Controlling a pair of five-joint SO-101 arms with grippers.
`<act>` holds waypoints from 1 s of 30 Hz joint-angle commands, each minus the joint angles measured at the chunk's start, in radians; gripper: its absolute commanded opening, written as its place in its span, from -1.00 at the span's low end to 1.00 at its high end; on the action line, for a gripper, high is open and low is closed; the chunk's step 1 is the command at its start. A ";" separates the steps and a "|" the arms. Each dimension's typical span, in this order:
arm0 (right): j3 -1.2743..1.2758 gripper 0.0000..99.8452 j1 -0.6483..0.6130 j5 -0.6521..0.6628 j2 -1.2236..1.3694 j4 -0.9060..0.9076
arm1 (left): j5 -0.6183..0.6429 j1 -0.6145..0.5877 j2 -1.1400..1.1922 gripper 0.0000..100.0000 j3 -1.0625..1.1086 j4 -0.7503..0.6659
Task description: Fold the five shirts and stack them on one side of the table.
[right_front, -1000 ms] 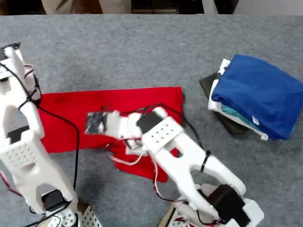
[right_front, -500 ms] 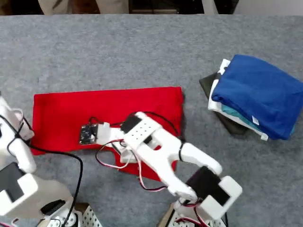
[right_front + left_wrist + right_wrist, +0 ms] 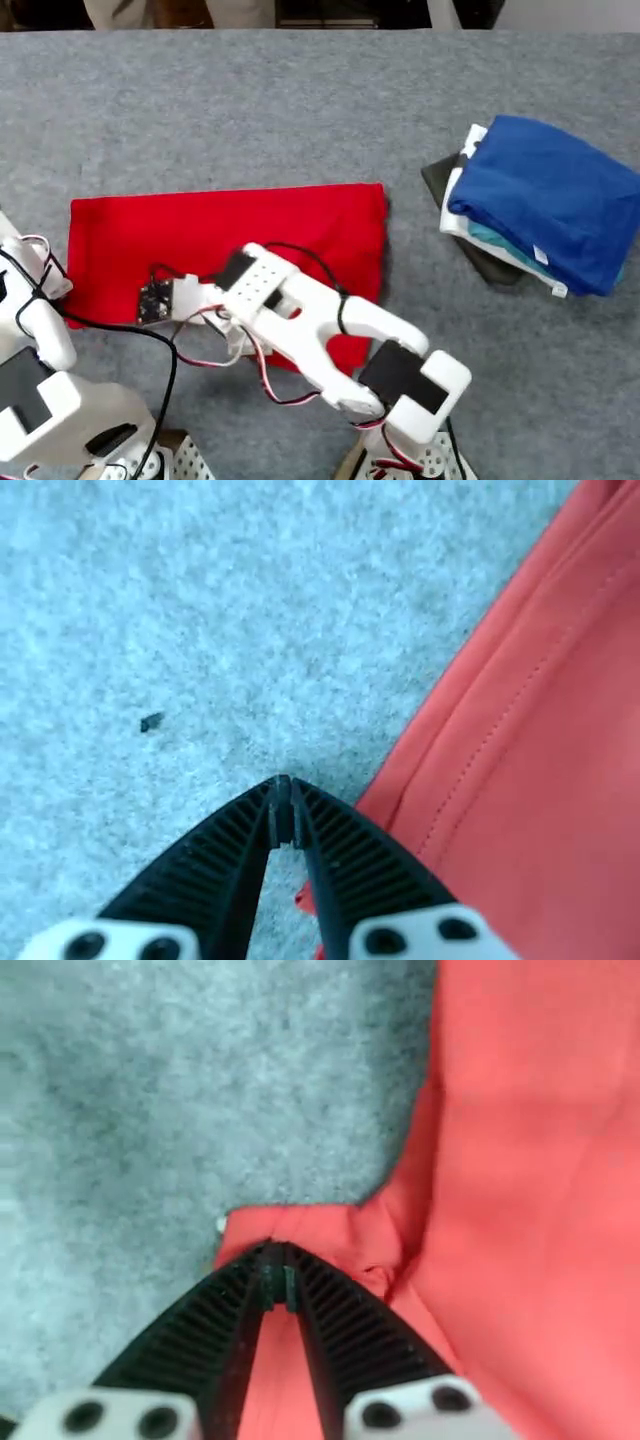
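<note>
red shirt point(image 3: 230, 230) flat, long axis left-right

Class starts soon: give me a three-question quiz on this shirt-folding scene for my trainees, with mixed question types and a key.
1. True or false: the blue shirt tops the stack at one side of the table.
2. Which shirt lies spread out, apart from the stack? A. red shirt B. blue shirt C. yellow shirt
3. Fill in: the fingers of the left gripper are ___ (open or shut).
Key: 1 true; 2 A; 3 shut.
</note>
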 commanded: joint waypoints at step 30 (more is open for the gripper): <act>0.150 -0.72 0.041 0.026 -0.064 -0.072 | 0.083 -0.038 -0.045 -0.96 -0.023 -0.014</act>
